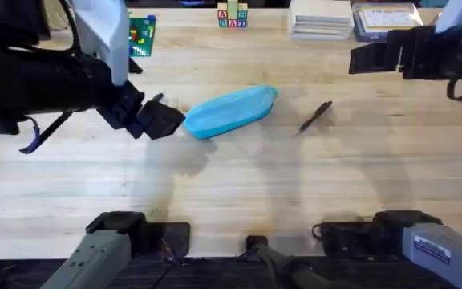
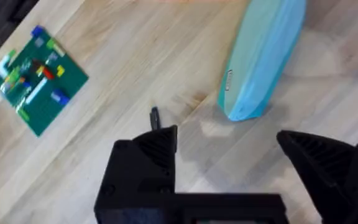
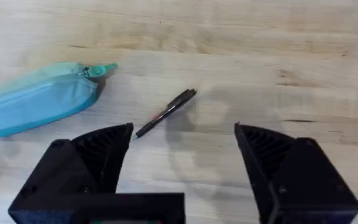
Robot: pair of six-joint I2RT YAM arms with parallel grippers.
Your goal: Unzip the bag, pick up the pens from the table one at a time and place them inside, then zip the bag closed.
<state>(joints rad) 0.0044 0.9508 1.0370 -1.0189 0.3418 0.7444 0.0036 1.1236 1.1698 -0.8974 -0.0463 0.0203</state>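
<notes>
Centrally, a soft blue fabric bag (image 1: 231, 111) lies zipped beside one thin black pen (image 1: 316, 116); both claws spread, label perhaps unreadable.

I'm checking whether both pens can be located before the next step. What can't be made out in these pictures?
- Second pen: the left wrist view has a small dark end poking out behind the left tool; the finger hides the rest, so I cannot identify it.
- Bag: overhead, its left end is visible beside the left tool; the zipper is too small to judge.
- Pen: in the right wrist view, markings are too small.
</notes>
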